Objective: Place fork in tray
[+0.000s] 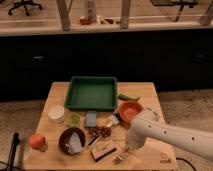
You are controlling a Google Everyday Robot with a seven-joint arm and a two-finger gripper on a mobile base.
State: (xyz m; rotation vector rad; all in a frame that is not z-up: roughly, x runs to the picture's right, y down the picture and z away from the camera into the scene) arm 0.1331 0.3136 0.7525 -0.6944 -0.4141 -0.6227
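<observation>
The green tray (92,93) sits at the back middle of the wooden table, with nothing seen inside it. A slim silvery fork (120,158) lies near the table's front edge, right of a wooden block. My white arm comes in from the right. My gripper (131,148) points down just above and right of the fork's upper end. The arm hides part of the fork, so contact cannot be made out.
An orange bowl (130,111) stands right of the tray. In front of the tray lie a blue-grey pad (90,118), a pale-headed utensil (112,121), a brown pile (101,131), a dark bowl (72,140) and a wooden block (103,150). A white cup (56,113) stands at left.
</observation>
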